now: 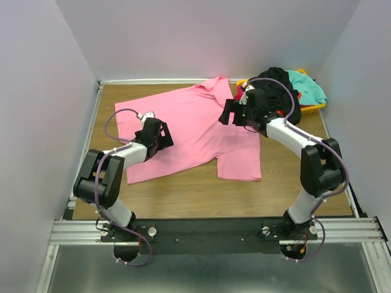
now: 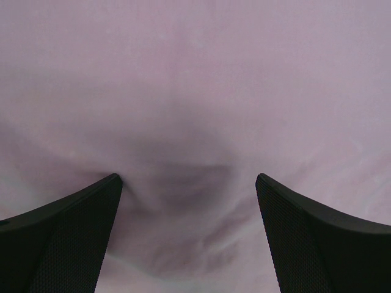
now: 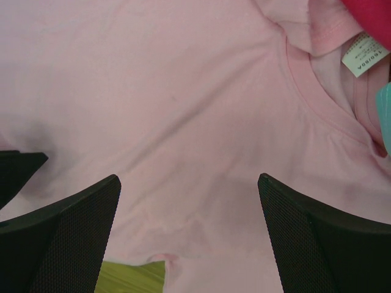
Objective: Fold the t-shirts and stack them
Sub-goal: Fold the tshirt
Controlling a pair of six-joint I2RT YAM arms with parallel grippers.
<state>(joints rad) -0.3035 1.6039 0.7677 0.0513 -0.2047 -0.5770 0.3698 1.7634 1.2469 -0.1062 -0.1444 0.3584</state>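
Pink shirt (image 1: pixel 195 131) lies spread flat on the table (image 1: pixel 183 195), under both pincers, with its hem toward the left arm and its collar (image 1: pixel 218 82) toward the right.

The left pincer (image 1: pixel 160 135) hangs low over the shirt's near-left part. In its wrist view the two black fingers (image 2: pixel 73 238) stand wide apart with nothing between them. Pink cloth fills everything ahead of and below them, with a soft shadowed dip just beyond the fingertips. Whether the tips touch the cloth I cannot tell.

The right pincer (image 1: pixel 231 113) sits over the shirt's shoulder area, near the collar. Its fingers (image 3: pixel 317 238) are also spread wide and hold nothing. Ahead of it and to its right the collar curves, and a white label (image 3: pixel 363 55) shows inside the neck. Just behind the left finger a sliver of table shows under the pink shirt's edge. A dark shape at that view's left edge is too cut off to name.

To the right pincer's right and a little beyond it a heap of other shirts rests in and over a yellow bin (image 1: pixel 313 108). A black shirt (image 1: pixel 278 82) is on top, a teal shirt (image 1: pixel 308 88) beside it, and red cloth (image 3: pixel 371 11) touches the pink collar. The heap is well apart from the left pincer.
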